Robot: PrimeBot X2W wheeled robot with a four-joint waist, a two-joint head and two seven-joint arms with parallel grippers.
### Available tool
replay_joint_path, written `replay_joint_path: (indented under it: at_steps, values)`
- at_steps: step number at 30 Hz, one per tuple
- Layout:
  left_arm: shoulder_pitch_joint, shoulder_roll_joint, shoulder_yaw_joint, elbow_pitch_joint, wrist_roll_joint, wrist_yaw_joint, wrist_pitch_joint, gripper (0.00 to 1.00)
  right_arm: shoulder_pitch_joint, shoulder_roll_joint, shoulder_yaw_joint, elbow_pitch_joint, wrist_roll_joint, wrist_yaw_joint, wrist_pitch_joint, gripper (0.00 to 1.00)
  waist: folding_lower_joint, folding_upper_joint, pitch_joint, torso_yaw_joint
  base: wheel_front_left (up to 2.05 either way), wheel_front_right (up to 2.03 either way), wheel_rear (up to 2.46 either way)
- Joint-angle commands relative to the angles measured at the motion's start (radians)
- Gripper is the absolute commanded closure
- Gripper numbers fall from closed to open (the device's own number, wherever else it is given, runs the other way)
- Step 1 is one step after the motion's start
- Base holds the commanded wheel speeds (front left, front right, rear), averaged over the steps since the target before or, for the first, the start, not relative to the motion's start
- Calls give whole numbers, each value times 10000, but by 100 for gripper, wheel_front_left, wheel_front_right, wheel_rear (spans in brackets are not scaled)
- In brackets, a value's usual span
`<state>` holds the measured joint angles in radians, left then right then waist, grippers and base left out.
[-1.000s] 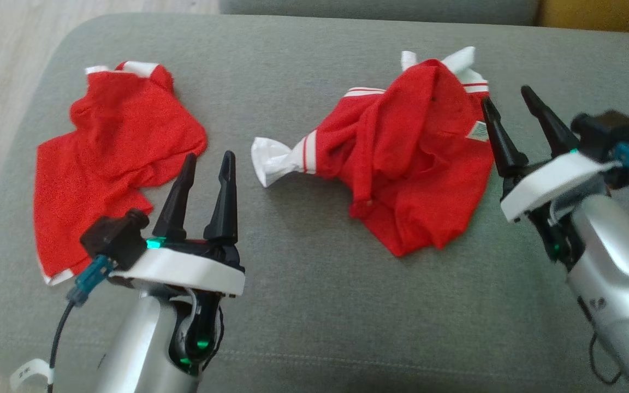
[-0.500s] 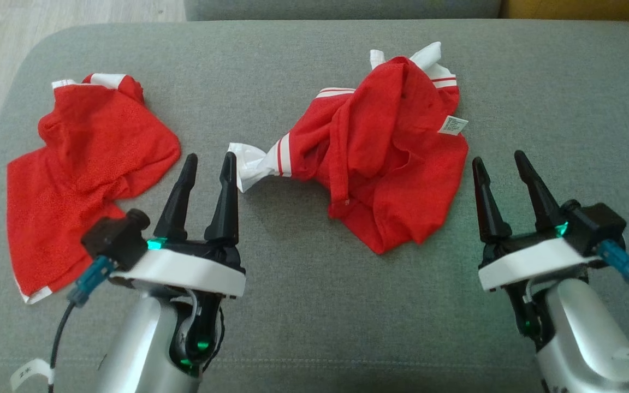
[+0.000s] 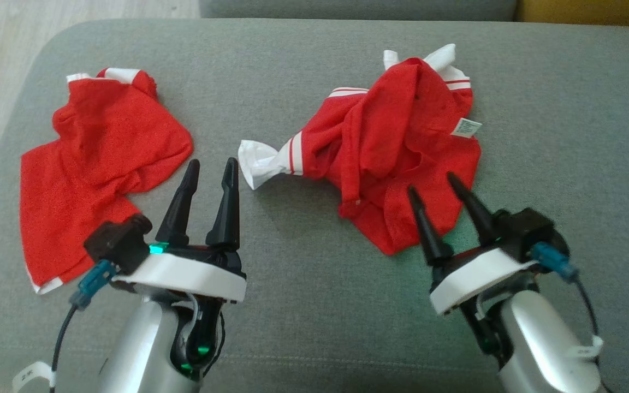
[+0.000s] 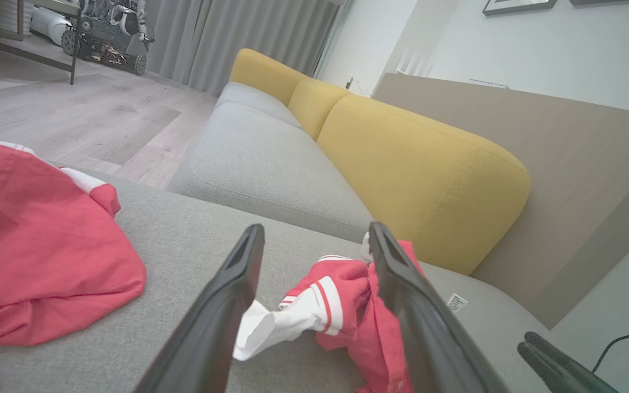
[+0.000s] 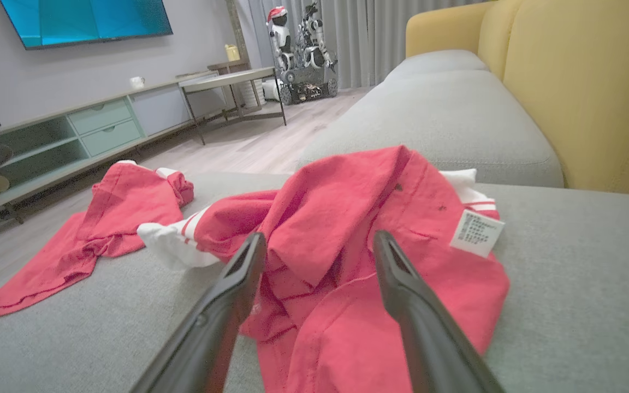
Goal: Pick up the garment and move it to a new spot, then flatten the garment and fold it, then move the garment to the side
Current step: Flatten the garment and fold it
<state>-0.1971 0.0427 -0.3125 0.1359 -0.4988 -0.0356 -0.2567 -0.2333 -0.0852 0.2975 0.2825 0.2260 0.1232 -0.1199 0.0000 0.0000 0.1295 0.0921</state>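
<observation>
The left gripper (image 3: 212, 162) stands with its two long dark fingers well parted and nothing between them, hovering over the grey fabric cushion (image 3: 303, 305). The right gripper (image 3: 431, 182) is likewise spread wide and empty. The crumpled red garment with white striped trim (image 3: 402, 147) lies bunched on the cushion directly ahead of the right jaws. In the head view their tips overlap the garment's near hem, though whether they touch the cloth cannot be told. In the right wrist view the heap rises between and beyond the right gripper (image 5: 319, 236), its folds spilling past both fingers, with a small white care label (image 5: 475, 232) just outside the right-hand finger. The garment's twisted white sleeve end (image 3: 262, 164) points toward the left jaws and lies just beyond the tip of their inner finger. In the left wrist view that sleeve (image 4: 271, 327) sits in the gap of the left gripper (image 4: 315, 228), ahead of the fingers and apart from them. A second, flatter red garment with white edging (image 3: 101, 164) lies on the outer side of the left jaws, beside and behind their outer finger and well apart from the crumpled one. Far ahead of both pairs of jaws, past the cushion's edge, stands a mustard-yellow upholstered sofa back (image 4: 418, 164).
</observation>
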Motion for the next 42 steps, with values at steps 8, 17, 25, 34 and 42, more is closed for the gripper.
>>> replay_joint_path:
  at_steps: [8, 17, 25, 34, 42]
  values:
    - [-184, 76, 190, -251, -108, 0, -51, 0, -510, 247, 1311, 552, 132, 75, 503, 0, 0, 0, 103, 458, 0, 0, 0]
    - [-257, 76, 49, -225, -185, 12, -51, 0, -1502, 341, 1753, 2359, 477, 75, 624, 0, 0, 0, 336, 1058, 0, 0, 0]
    - [-355, 76, 46, -261, -253, 56, -51, 0, -2205, 348, 1803, 3408, 802, 75, 393, 0, 0, 0, 669, 1465, 0, 0, 0]
    - [-367, 76, 129, -202, -263, 102, -51, 0, -2477, 349, 1878, 3746, 1306, 75, 54, 100, 0, 0, 662, 1316, 0, 0, 0]
    - [-222, 76, 219, -181, -231, 113, -51, 0, -1829, 87, 909, 2895, 1212, 75, 266, 100, 0, 0, 265, 632, 0, 0, 0]
